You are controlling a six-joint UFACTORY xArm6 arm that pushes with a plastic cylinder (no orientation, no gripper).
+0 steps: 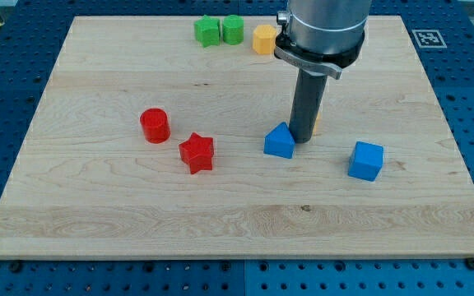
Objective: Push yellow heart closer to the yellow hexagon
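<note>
8 coloured blocks can be made out on a pale wooden board (97, 205) that rests on a blue perforated table (6, 99). At the view's top edge of the board sit 2 green blocks, a green star-like block (207, 31) touching a green cylinder (233, 29), and just to their right the yellow hexagon (264, 39), partly covered by the arm's grey housing (323, 29). Left of the middle stands a red cylinder (155, 125), with a red star (197, 152) near it, lower and to the right. A blue triangular block (279, 141) sits near the board's centre, and a blue cube (366, 160) lies well to its right.

My tip (301, 140) is a dark rod with nothing to open or close; it comes straight down and ends just beside the blue triangular block, on that block's right, seemingly touching it. A thin sliver of yellow (317, 125) shows at the rod's right edge; this seems to be the yellow heart, almost wholly hidden behind the rod, so its shape cannot be confirmed. It lies well apart from the yellow hexagon, which is toward the view's top.
</note>
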